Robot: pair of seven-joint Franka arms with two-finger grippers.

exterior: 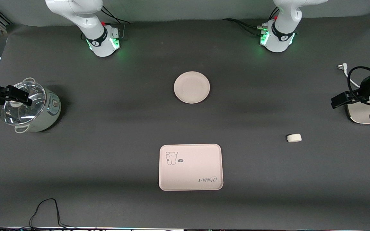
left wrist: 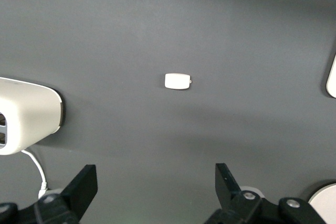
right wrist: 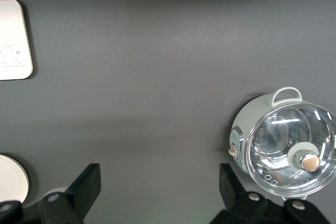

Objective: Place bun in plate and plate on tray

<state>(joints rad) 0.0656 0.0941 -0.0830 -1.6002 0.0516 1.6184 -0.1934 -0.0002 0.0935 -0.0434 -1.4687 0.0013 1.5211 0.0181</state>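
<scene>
The round plain plate (exterior: pixel 191 87) lies on the dark table mat, farther from the front camera than the printed tray (exterior: pixel 190 167). The small white bun (exterior: pixel 294 138) lies on the mat toward the left arm's end. My left gripper (exterior: pixel 339 100) is open and empty in the air at that end of the table; its wrist view shows the bun (left wrist: pixel 177 81) ahead of the open left gripper (left wrist: pixel 156 177). My right gripper (exterior: pixel 22 96) is open and empty over a pot; the right gripper (right wrist: pixel 157 179) shows in its wrist view with the tray (right wrist: pixel 13 40) and plate (right wrist: pixel 9 182) at the edge.
A pale green pot with a glass lid (exterior: pixel 30 107) stands at the right arm's end and also shows in the right wrist view (right wrist: pixel 286 148). A white appliance (exterior: pixel 363 116) with a cable and plug (exterior: pixel 342 67) sits at the left arm's end. A black cable (exterior: pixel 45 208) lies near the front edge.
</scene>
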